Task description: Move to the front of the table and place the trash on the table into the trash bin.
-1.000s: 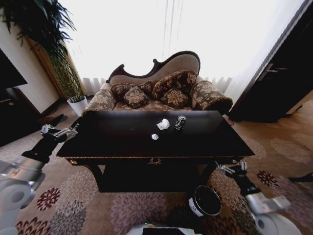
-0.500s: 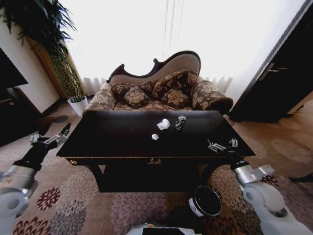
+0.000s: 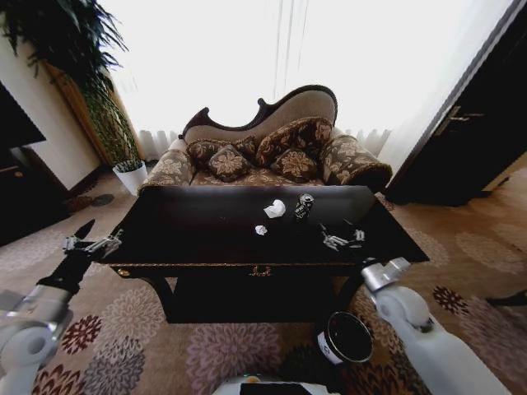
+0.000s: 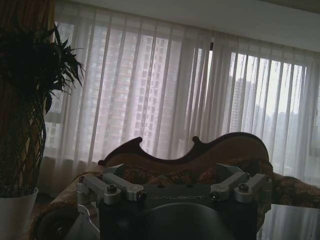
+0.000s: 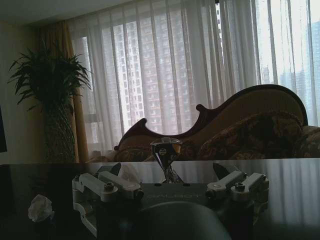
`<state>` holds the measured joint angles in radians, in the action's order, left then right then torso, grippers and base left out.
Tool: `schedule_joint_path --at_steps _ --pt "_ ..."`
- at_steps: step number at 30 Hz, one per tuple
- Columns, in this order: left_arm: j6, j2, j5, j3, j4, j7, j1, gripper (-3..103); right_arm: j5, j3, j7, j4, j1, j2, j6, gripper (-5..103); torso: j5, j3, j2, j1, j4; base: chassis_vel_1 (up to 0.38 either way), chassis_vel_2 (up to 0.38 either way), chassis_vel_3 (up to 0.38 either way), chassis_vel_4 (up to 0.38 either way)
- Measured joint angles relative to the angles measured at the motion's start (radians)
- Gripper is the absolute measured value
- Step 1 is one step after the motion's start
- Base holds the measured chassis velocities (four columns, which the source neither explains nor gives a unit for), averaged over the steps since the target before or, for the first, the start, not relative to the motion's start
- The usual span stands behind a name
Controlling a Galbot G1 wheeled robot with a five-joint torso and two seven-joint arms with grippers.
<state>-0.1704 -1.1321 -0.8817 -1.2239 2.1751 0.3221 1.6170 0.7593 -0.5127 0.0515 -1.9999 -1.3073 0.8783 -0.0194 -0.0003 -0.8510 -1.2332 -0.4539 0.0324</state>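
The dark glossy table (image 3: 206,239) stands before me. On it lie a white paper ball (image 3: 275,208), a small white scrap (image 3: 261,230) and a dark can (image 3: 304,206). My right gripper (image 3: 339,239) hovers open over the table's right half, just short of the can. In the right wrist view the can (image 5: 166,152) stands straight ahead between the open fingers (image 5: 120,187), with a paper ball (image 5: 40,207) off to one side. My left gripper (image 3: 90,243) is open beside the table's left edge. The black trash bin (image 3: 346,337) sits on the carpet at the table's front right.
A patterned sofa (image 3: 272,156) with cushions stands behind the table. A tall plant in a white pot (image 3: 130,175) is at the back left. A dark door stands in the right wall. Flowered carpet surrounds the table.
My right gripper came from beside the table's front right corner and moved in over the tabletop toward the can. The left gripper sank slightly beside the left edge.
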Motion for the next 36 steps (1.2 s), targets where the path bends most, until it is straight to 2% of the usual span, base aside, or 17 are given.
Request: schedule_joint_path --at_steps 10,19,36 --pt "0.0 -0.02 0.015 -0.004 -0.003 0.008 0.009 100 0.037 0.136 -0.028 0.094 0.169 -0.065 -0.002 100 0.0 0.0 0.0 0.0 0.0 0.0 0.0 0.0 0.0" --pt "0.003 -0.021 0.043 -0.012 -0.012 0.019 0.013 100 0.104 0.231 -0.042 0.133 0.251 -0.083 0.024 100 -0.0001 0.0 0.0 0.0 0.0 0.0 0.0 0.0 0.0" --pt "0.003 -0.02 0.044 -0.013 -0.022 0.02 0.011 100 0.074 0.382 -0.05 0.287 0.43 -0.089 0.023 100 0.0001 0.0 0.0 0.0 0.0001 0.0 0.0 0.0 0.0"
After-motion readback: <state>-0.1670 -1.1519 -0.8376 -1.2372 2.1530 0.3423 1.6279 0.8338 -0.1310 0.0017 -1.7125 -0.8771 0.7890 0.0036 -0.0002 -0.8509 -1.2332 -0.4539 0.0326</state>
